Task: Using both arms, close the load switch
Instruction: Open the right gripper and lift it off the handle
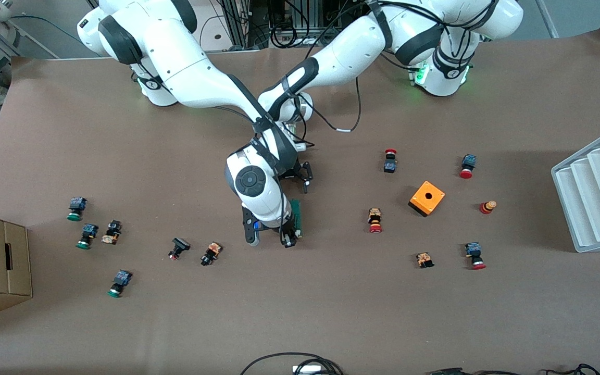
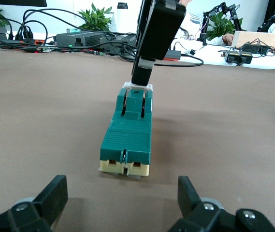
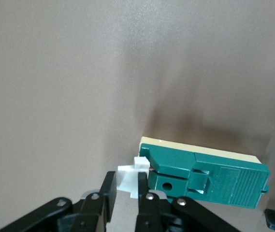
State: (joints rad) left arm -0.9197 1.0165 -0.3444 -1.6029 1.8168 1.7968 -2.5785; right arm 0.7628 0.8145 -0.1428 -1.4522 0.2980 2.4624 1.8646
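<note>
The load switch (image 1: 297,214) lies flat on the brown table (image 1: 331,312) near its middle, long axis running toward the front camera, at about nine o'clock from the orange box (image 1: 426,198) and well apart from it. The right gripper (image 1: 290,238) stands at the switch's end nearer the front camera; its fingers (image 3: 144,195) are drawn nearly together, pinching the small white block (image 3: 129,178) that juts from that end — the right wrist view shows the block between the fingertips. The left gripper (image 1: 302,177) hovers low at the switch's twelve o'clock end, its fingers (image 2: 50,195) spread wide and clear of the green body (image 2: 127,135) — touching nothing. Red- and green-capped push buttons (image 1: 375,220) lie scattered about the table.
</note>
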